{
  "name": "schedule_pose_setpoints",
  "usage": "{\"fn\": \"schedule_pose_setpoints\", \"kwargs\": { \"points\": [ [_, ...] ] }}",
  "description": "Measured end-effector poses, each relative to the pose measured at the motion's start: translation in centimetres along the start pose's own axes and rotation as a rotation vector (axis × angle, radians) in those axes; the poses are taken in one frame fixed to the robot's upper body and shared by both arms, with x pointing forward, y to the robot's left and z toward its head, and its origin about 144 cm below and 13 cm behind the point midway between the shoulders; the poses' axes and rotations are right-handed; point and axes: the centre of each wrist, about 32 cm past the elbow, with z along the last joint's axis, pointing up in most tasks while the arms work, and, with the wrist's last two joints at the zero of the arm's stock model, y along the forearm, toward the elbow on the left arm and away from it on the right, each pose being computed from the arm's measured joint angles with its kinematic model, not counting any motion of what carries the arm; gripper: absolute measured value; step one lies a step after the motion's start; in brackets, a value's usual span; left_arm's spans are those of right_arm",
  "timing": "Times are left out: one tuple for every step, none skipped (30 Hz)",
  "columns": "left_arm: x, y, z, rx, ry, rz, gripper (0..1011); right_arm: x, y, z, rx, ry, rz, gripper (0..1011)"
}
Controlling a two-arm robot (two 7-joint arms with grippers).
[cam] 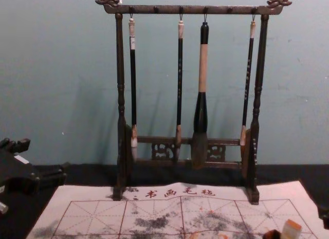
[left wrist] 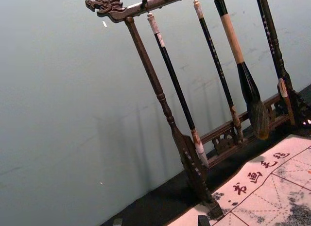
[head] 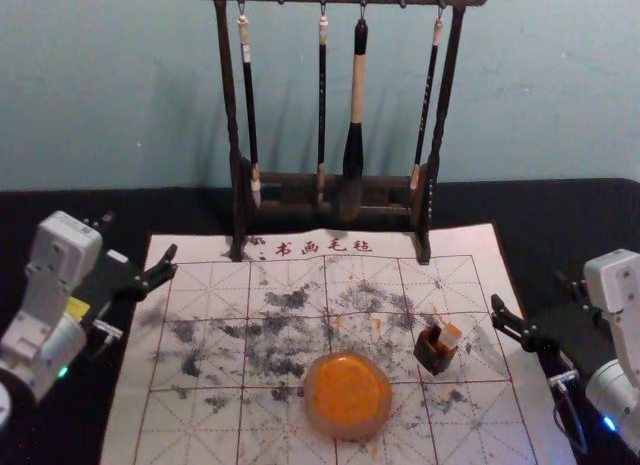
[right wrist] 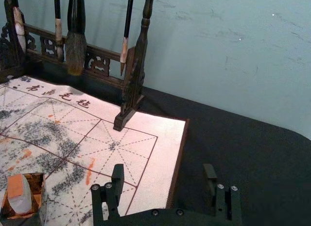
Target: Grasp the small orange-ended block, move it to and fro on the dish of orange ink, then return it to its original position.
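Note:
The small block [head: 448,335] with an orange end leans in a dark square holder [head: 434,356], right of the round dish of orange ink [head: 347,393]. My right gripper [head: 528,291] hovers to the right of the holder, open and holding nothing. In the right wrist view the block [right wrist: 20,196] stands in its holder [right wrist: 36,187], off to one side of the right gripper [right wrist: 164,173]. The chest view catches the block [cam: 291,229] at the bottom right. At the left side my left gripper [head: 140,238] is idle and open; in its wrist view the left gripper [left wrist: 160,221] holds nothing.
A dark wooden rack [head: 330,190] with several hanging brushes stands at the back of the white felt mat [head: 200,425], its feet on the mat's far edge. Ink smudges mark the mat. Black tabletop [right wrist: 243,153] extends beyond the mat's right edge.

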Motion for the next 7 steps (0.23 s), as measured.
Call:
{"fn": "schedule_pose_setpoints", "kwargs": {
  "points": [
    [0.00, 0.00, 0.00, 0.000, 0.000, 0.000, 1001, 0.00, 0.00, 0.00, 0.000, 0.000, 0.000, 1000],
    [0.00, 0.00, 0.00, 0.000, 0.000, 0.000, 1001, 0.00, 0.00, 0.00, 0.000, 0.000, 0.000, 1000],
    [0.00, 0.00, 0.00, 0.000, 0.000, 0.000, 1001, 0.00, 0.00, 0.00, 0.000, 0.000, 0.000, 1000],
    [0.00, 0.00, 0.00, 0.000, 0.000, 0.000, 1001, 0.00, 0.00, 0.00, 0.000, 0.000, 0.000, 1002],
    [0.00, 0.00, 0.00, 0.000, 0.000, 0.000, 1001, 0.00, 0.00, 0.00, 0.000, 0.000, 0.000, 1002],
    [0.00, 0.00, 0.00, 0.000, 0.000, 0.000, 1001, 0.00, 0.00, 0.00, 0.000, 0.000, 0.000, 1000],
    [0.00, 0.00, 0.00, 0.000, 0.000, 0.000, 1001, 0.00, 0.00, 0.00, 0.000, 0.000, 0.000, 1000]
  ]
}}
